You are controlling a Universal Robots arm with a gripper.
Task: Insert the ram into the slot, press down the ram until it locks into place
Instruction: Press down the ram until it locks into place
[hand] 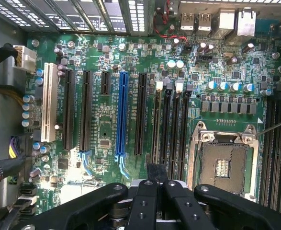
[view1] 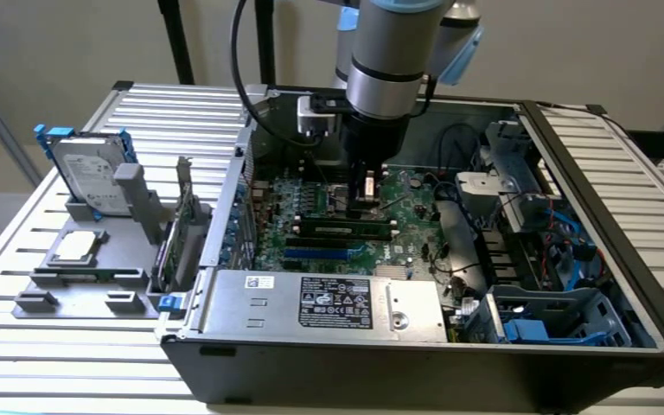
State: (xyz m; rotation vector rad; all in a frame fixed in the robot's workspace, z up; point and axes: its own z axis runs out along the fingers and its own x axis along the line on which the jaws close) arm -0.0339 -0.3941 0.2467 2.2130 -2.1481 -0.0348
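With the arm reaching down into the open PC case [view1: 424,346], the gripper [view1: 367,197] is being held low over the motherboard [view1: 407,194], on the far side of the blue slot [view1: 326,253] from the labelled metal box. In the wrist view, the jaws of the gripper [hand: 158,168] are being seen drawn together; nothing is being pinched between them. The ram [view1: 338,230] is being seen lying lengthwise, parallel to the blue slot and just beyond it, with pale clips at both its ends. Whether it is being locked down cannot be told. The slot [hand: 158,127] is being shown as one of four parallel black sockets near the blue slot [hand: 123,115], with one black socket between them.
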